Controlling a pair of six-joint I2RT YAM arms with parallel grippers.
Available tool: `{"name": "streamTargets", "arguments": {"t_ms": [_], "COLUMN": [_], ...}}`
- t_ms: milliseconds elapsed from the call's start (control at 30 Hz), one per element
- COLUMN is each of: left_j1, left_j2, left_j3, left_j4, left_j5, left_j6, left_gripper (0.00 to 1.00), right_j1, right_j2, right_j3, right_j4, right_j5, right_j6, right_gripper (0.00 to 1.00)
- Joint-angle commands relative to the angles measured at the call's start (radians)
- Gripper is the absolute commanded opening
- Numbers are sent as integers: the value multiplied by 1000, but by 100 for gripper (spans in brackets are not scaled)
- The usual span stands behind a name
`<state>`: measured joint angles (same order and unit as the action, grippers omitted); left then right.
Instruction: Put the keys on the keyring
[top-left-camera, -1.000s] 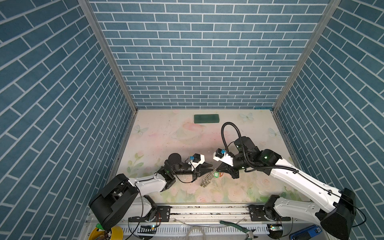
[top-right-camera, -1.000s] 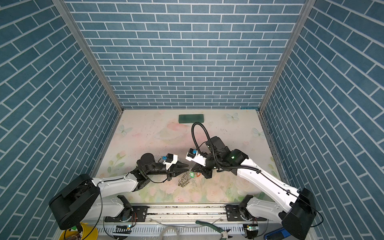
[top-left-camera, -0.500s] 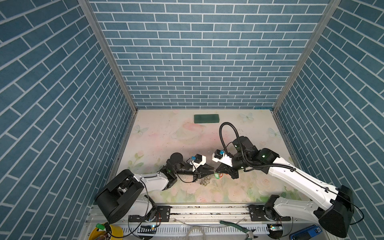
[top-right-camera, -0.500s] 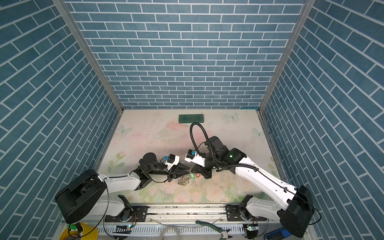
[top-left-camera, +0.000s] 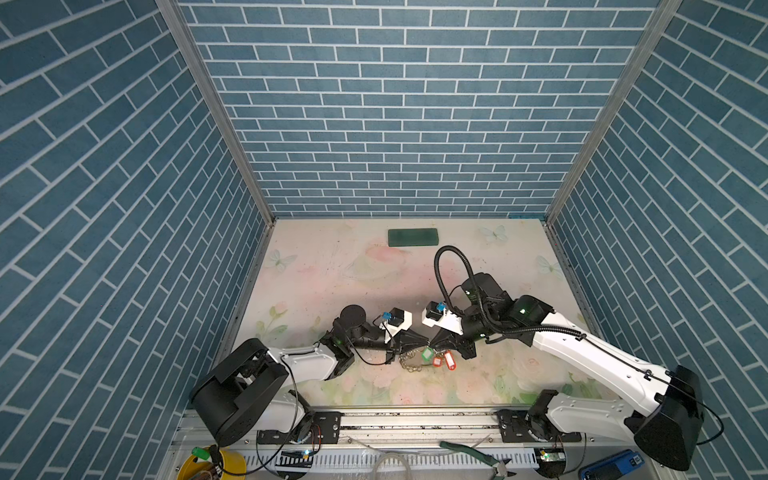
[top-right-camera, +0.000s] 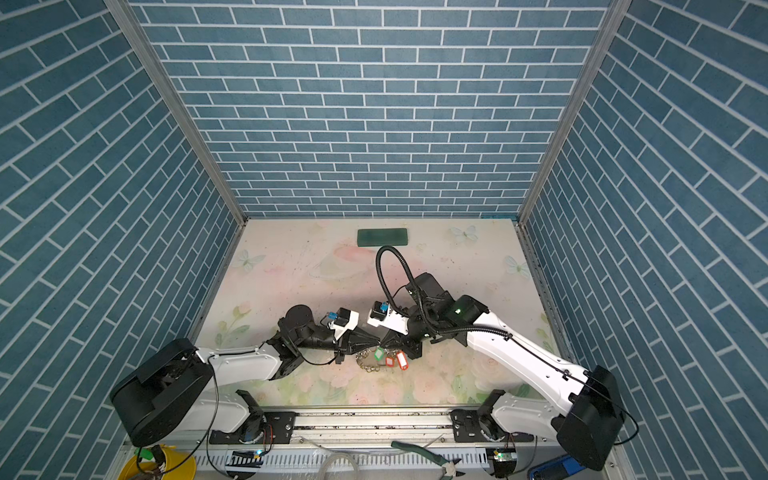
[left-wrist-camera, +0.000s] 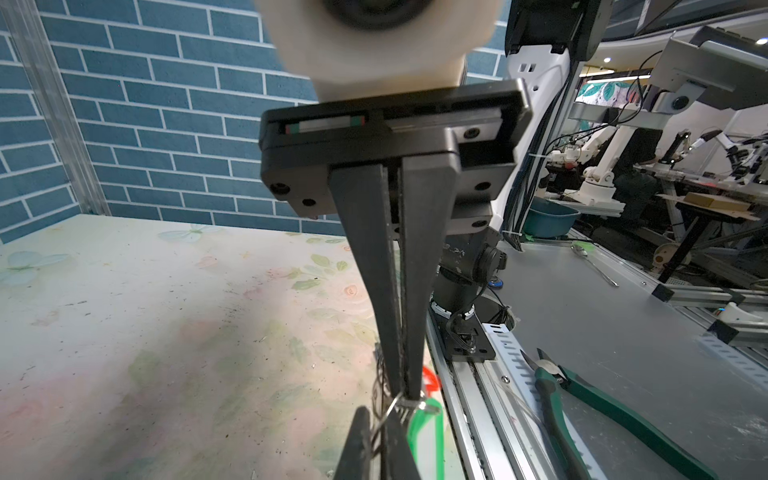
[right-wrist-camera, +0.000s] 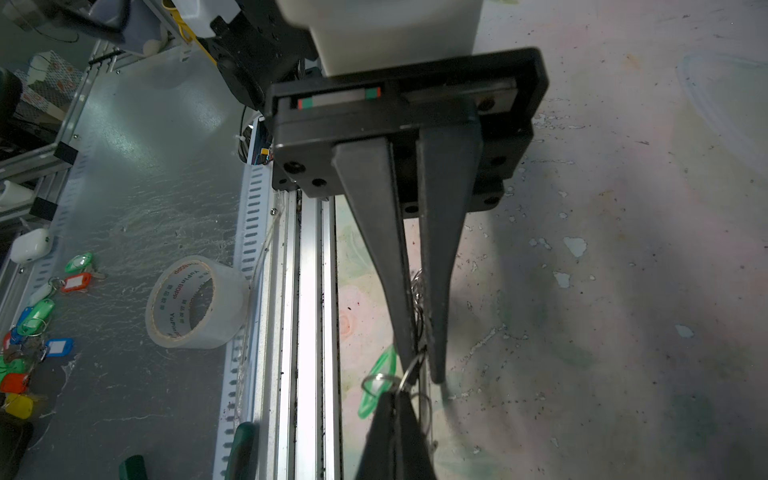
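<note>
The 2 pincers meet tip to tip at 6 o'clock over the tabletop (top-left-camera: 353, 266), well above its near edge. The right pincer (right-wrist-camera: 424, 376) is closed, and the keyring (top-left-camera: 409, 362) seems to be caught between its tips, though the dark hoop itself is hard to make out there. The keyring's silver split rings hang in the air at 7 o'clock of the meeting point. This grip looks meant to steady the hoop so the other arm can work on it. The left pincer (left-wrist-camera: 401, 390) is pressed shut on the small ring of the green-tagged key (left-wrist-camera: 424, 432), probably to feed it onto the hoop. 2 more keys (top-left-camera: 450, 360), tagged orange and red, hang just beside it at 5 o'clock, under the right pincer.

The tabletop is a pale floral sheet, scuffed and flecked with dark specks. A dark green block (top-left-camera: 413, 237) sits at 12 o'clock, well apart. Blue brick-patterned walls (top-left-camera: 395, 124) close 3 sides. Beyond the front rail lie green-handled pliers (left-wrist-camera: 602, 411), a tape roll (right-wrist-camera: 195, 301) and spare tagged keys (right-wrist-camera: 33, 316).
</note>
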<state>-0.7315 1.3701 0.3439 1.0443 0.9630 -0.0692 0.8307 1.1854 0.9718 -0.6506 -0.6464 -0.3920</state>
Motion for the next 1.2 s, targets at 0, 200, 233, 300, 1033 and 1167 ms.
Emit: {"name": "streamTargets", "arguments": {"t_ms": [0,200,233,300,1033,1167], "left_j1": [-6,-7,-6,-6,-6,-5], "left_j2": [0,-1,-2,-4,-81,-89], "left_j3": [26,28,28,30,9,5], "left_j4": [20,8,6,0,-97,-85], "left_j5": [30,27,25,20,-191,-251], "left_j6": [-1,3,2,6,72,64], "left_gripper": [4,0,0,0,0,0], "right_j1": [1,-19,-19,-21,-21,-20], "right_j2": [-10,-36,-38,-40,-103,-152], "right_j3": [47,22,20,16,-60,-139], "right_j4": [37,85,87,91,197,311], "right_j5": [28,60,67,79,231,185], "right_j6": [-35,-13,-11,-10,82,136], "right_gripper": [0,0,0,0,15,13]}}
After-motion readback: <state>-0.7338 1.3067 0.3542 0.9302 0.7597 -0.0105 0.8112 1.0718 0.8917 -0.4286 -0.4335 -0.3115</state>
